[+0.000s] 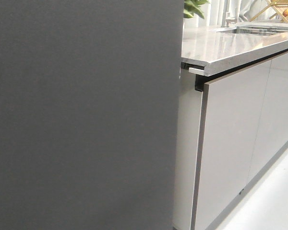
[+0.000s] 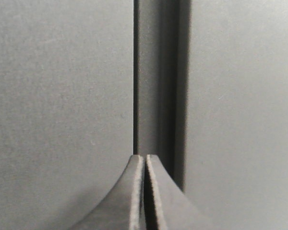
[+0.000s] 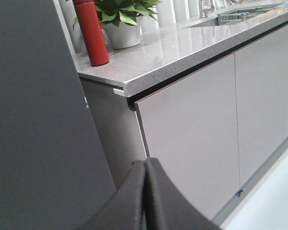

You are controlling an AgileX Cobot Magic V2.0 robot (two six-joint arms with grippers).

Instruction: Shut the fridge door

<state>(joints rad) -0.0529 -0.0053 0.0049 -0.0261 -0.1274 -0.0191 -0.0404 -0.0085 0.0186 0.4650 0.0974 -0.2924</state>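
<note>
The fridge door (image 1: pixel 81 115) is a large matte dark-grey panel that fills the left of the front view. It also shows in the right wrist view (image 3: pixel 33 134) and fills the left wrist view (image 2: pixel 62 96), where a dark vertical seam (image 2: pixel 156 81) runs beside another grey panel. My left gripper (image 2: pixel 144 156) is shut and empty, its tips very close to the panel at the seam. My right gripper (image 3: pixel 145 163) is shut and empty, near the door's edge and in front of the cabinet fronts. Neither arm shows in the front view.
A pale stone countertop (image 1: pixel 225 45) with glossy light-grey cabinet fronts (image 1: pixel 230 143) runs to the right of the door. On it stand a red bottle (image 3: pixel 92 31) and a potted plant (image 3: pixel 121 21). A sink (image 1: pixel 257 31) lies farther back. Pale floor (image 1: pixel 273 201) lies at lower right.
</note>
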